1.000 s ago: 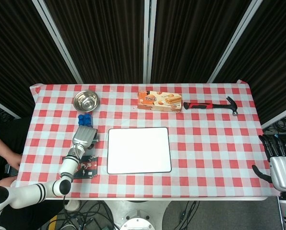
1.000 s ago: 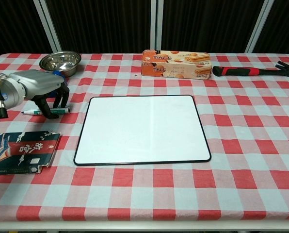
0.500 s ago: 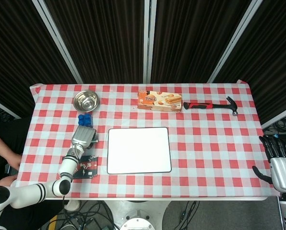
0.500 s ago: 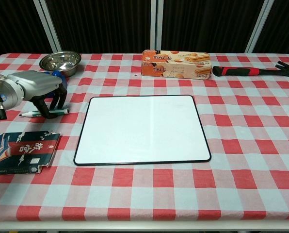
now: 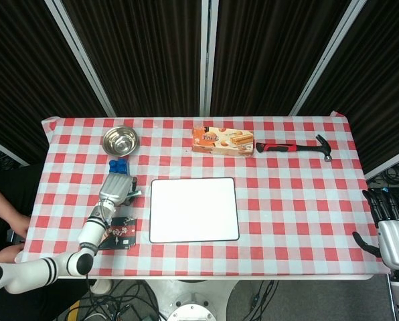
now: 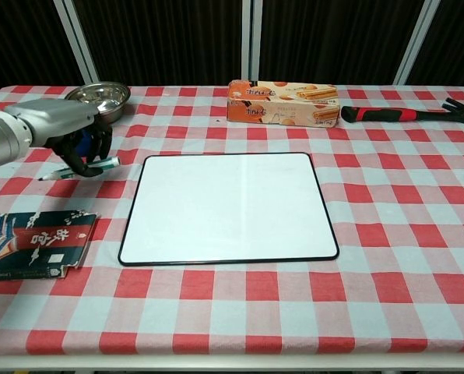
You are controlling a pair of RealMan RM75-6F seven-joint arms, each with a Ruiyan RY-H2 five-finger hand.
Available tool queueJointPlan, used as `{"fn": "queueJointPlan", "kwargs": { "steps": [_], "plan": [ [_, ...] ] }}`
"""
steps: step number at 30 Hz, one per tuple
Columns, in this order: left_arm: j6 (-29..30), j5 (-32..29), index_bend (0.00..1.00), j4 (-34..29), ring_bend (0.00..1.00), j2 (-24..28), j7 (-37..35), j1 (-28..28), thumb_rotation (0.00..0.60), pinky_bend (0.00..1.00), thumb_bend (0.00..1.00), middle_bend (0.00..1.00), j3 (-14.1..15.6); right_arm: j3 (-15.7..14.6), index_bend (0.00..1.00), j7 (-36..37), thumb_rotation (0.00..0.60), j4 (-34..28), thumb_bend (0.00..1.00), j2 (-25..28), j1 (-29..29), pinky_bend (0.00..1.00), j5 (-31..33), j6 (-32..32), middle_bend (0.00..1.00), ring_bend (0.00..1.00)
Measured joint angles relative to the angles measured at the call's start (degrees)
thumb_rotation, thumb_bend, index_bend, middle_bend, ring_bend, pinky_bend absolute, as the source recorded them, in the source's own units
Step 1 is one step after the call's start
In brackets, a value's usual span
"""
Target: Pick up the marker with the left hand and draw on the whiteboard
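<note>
Left hand (image 6: pixel 76 144) holding marker (image 6: pixel 80 168) left of whiteboard (image 6: pixel 227 207); right hand (image 5: pixel 390 234) idle, fingers apart. Best to firm the grip; carry tip-down over the whiteboard's blank face.

A table (image 5: pixel 300 200) draped in a red-and-white checked cloth is filling the middle of the space. Behind it, toward twelve o'clock, dark ribbed curtain panels (image 5: pixel 146 53) are hanging between pale metal posts (image 5: pixel 205 57) that are slanting outward. Tangled cables (image 5: pixel 129 294) are lying on the floor at six o'clock, with more at four o'clock. Even light is falling across the cloth.
</note>
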Motion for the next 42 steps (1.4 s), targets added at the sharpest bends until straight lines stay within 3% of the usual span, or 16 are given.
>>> {"fn": "queueJointPlan", "kwargs": {
  "steps": [12, 15, 30, 42],
  "plan": [
    [3.51, 26.56, 0.56, -2.42, 0.75, 0.45, -37.38, 2.04, 0.600, 0.99, 0.36, 0.58, -0.48, -0.19, 0.00, -0.76, 0.600, -0.96, 0.14, 0.15, 0.15, 0.00, -0.66, -0.10, 0.08, 0.00],
    [3.93, 31.67, 0.56, -0.69, 0.75, -1.55, -42.88, 1.40, 0.600, 0.99, 0.36, 0.58, 0.25, -0.32, 0.00, -0.55, 0.600, -0.91, 0.14, 0.11, 0.01, 0.00, -0.70, -0.04, 0.08, 0.00],
    [2.74, 37.83, 0.56, 15.82, 0.75, -10.64, -45.77, -2.99, 0.600, 0.97, 0.36, 0.58, 3.62, -0.55, 0.00, 0.94, 0.600, 0.00, 0.14, 0.12, -0.46, 0.00, -0.86, 0.31, 0.08, 0.00],
    [1.10, 38.27, 0.56, 23.34, 0.75, -14.80, -50.00, -4.62, 0.600, 0.97, 0.35, 0.58, 4.89, -0.46, 0.00, 0.17, 0.600, -0.43, 0.14, 0.10, -0.45, 0.00, -0.32, -0.09, 0.08, 0.00]
  ]
}}
